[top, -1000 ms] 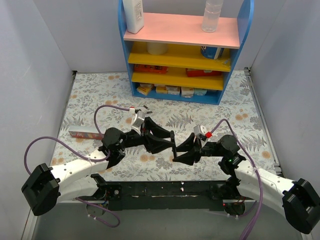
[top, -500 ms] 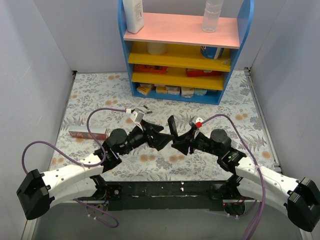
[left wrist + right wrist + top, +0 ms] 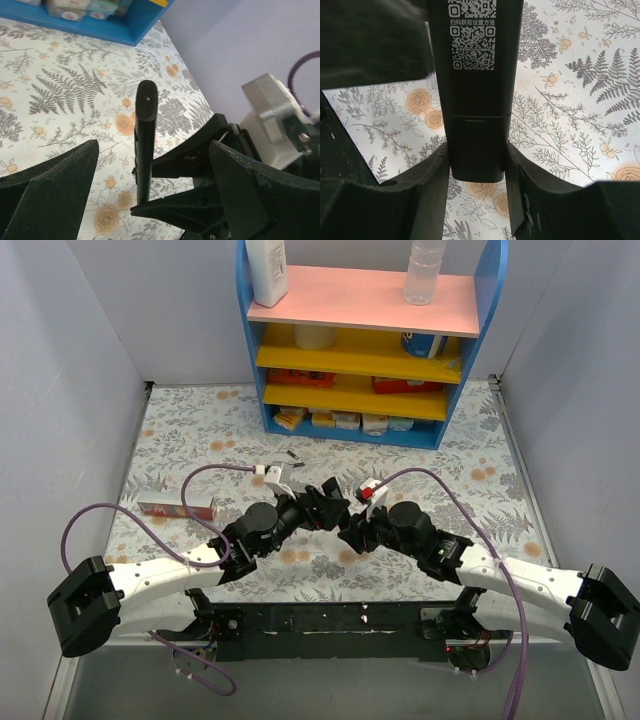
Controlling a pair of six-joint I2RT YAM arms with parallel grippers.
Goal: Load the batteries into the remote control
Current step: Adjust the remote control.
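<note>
Fern-and-flower printed surface (image 3: 470, 455) boxed in by pale grey walls, one blue shelf unit (image 3: 352, 427) beyond both sets of jaws; since half a second ago the two arms have pushed forward and drawn together — jaws now almost meeting; one remote control (image 3: 472, 100), QR-coded face showing, clamped in the right jaws; left jaws spread wide, the remote standing in their gap; one reddish stick (image 3: 175, 508) well left of the left jaws.

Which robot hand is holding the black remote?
The right gripper: its fingers pinch the remote control on both sides. The left gripper is open, with its fingers clear of the remote.
</note>
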